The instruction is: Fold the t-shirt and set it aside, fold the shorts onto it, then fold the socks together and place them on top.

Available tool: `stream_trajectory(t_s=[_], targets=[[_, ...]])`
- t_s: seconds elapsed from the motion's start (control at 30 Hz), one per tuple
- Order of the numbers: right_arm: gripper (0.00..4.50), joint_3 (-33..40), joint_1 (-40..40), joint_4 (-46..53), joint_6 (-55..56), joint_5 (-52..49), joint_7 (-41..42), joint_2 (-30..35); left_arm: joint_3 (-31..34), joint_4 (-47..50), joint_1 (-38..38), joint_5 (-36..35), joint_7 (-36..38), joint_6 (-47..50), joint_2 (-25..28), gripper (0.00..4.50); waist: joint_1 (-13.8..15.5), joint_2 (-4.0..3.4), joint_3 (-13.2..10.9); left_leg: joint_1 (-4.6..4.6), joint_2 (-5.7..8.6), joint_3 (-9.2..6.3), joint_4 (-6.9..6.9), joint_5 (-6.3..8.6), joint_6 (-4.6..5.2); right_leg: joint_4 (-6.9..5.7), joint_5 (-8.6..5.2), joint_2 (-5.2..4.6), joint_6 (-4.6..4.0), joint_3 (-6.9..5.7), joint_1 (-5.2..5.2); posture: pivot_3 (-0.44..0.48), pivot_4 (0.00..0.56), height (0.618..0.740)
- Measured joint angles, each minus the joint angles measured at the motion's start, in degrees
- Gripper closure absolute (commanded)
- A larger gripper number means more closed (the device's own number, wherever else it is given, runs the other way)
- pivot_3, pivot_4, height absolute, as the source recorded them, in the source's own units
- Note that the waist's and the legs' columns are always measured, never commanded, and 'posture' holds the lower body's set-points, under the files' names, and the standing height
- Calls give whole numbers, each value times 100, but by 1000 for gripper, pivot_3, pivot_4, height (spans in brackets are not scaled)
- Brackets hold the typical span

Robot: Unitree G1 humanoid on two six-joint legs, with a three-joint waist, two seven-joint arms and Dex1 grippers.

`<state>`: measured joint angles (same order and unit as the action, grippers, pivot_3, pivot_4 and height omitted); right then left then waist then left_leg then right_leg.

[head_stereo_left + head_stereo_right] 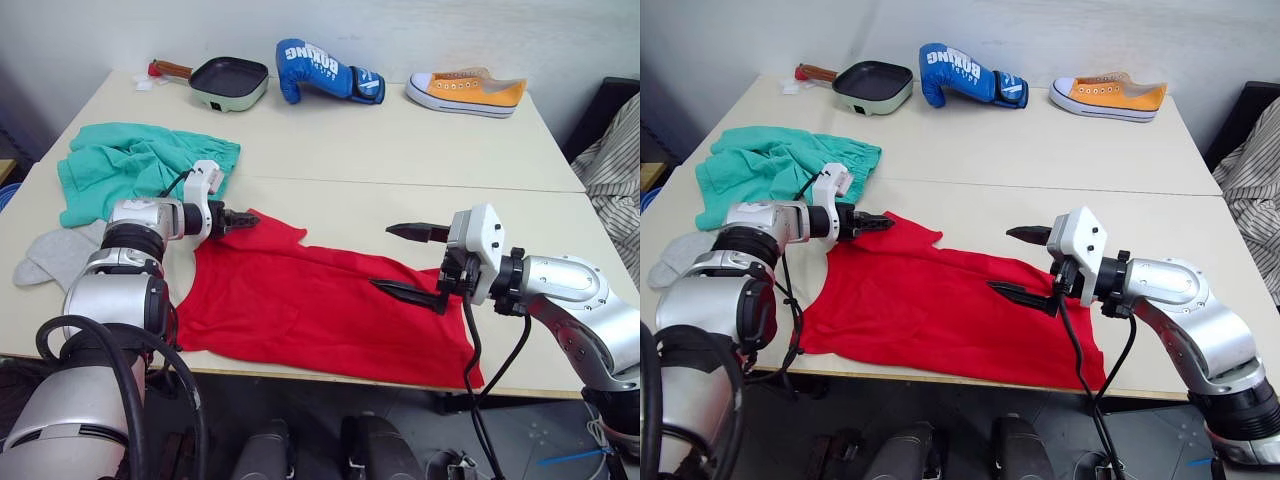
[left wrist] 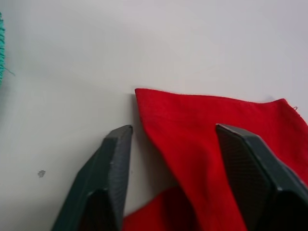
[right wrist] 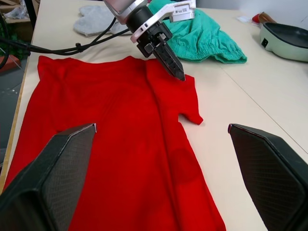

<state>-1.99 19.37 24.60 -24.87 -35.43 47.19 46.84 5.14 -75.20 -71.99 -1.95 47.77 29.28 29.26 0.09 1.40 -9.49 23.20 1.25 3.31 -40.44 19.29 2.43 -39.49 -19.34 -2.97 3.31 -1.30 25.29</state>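
Observation:
The red t-shirt lies spread flat along the table's front edge. My left gripper is open at the shirt's far left sleeve; the left wrist view has the sleeve's red cloth lying between its two fingers, which are not closed on it. My right gripper is wide open, hovering well above the shirt's right part with nothing in it. The teal-green shorts lie bunched at the left, beyond the shirt. The grey socks rest near the table's left edge.
Along the far edge stand a green frying pan, a blue boxing glove and an orange sneaker. Striped cloth hangs off to the right of the table. Bare tabletop stretches between the shirt and those items.

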Motion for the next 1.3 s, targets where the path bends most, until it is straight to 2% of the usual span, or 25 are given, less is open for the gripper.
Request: stream_trajectory(t_s=[0.1, 0.17, 0.2, 0.4, 0.53, 0.63, 0.93, 1.1, 1.23, 1.3], targets=[[0, 24, -135, 5, -26, 81, 14, 0, 45, 3, 2, -1, 209, -367, -7, 3687, -1, 0, 0, 0, 0, 0, 1, 0, 0, 0, 0, 0, 0, -3, 2, 0, 150, 740], [0, 47, -257, 9, -30, 139, 30, 0, -108, 84, 92, 83, 715, -1168, 15, 4308, -5, 0, 0, 0, 0, 3, 2, 0, -1, 1, 0, 1, 0, -6, 2, 0, 150, 740], [0, 53, -311, 14, -30, 165, 39, 0, -198, 183, 169, 134, 1098, -1668, 35, 4466, -17, 0, 0, 0, -1, 11, 2, -1, -2, 2, 0, 0, 0, -6, 4, 0, 150, 740], [0, 88, -532, 92, -48, 293, 62, 1, -349, 692, 490, 138, 2610, -3233, 343, 4466, -49, -1, 0, -3, -5, 22, 5, -2, -4, 2, 0, 1, 0, -2, 8, 0, 150, 740], [0, 120, -573, 89, -52, 376, 69, 1, -387, 742, 681, 146, 2824, -3408, 592, 4466, -28, -1, 0, -3, -4, 19, 4, -2, -3, 1, 0, 0, 0, -1, 7, 0, 150, 740], [0, 119, -558, 74, -50, 407, 85, -17, -363, 544, 593, 169, 2159, -2813, 594, 3910, -6, 2, 1, -1, -2, 16, 2, 2, 3, -1, 0, -2, 0, -1, 6, 0, 150, 740], [0, 11, -311, -39, -35, 620, 240, -195, -222, -12, 167, 254, 218, -779, 422, 1070, -24, 6, 3, 0, 0, 15, 2, 4, 7, -4, 0, -3, 1, -2, 8, 0, 150, 740], [0, 8, -262, -38, -42, 651, 266, -220, -83, -34, 75, 199, 30, -302, 280, 1070, -16, 6, 3, 0, 0, 15, 2, 4, 6, -4, 0, -3, 1, -3, 8, 0, 150, 740], [0, 9, -354, -28, -41, 687, 259, -242, -97, -26, 54, 236, -38, -303, 104, 1070, -11, 7, 4, -1, 0, 15, 2, 4, 6, -4, 0, -4, 1, -3, 8, 0, 150, 740], [0, 8, -428, -19, -44, 730, 245, -246, -117, -21, 37, 265, -160, -316, 50, 1498, -9, 7, 5, -2, 1, 16, 2, 3, 6, -5, 0, -5, 1, -3, 8, 0, 150, 740]])
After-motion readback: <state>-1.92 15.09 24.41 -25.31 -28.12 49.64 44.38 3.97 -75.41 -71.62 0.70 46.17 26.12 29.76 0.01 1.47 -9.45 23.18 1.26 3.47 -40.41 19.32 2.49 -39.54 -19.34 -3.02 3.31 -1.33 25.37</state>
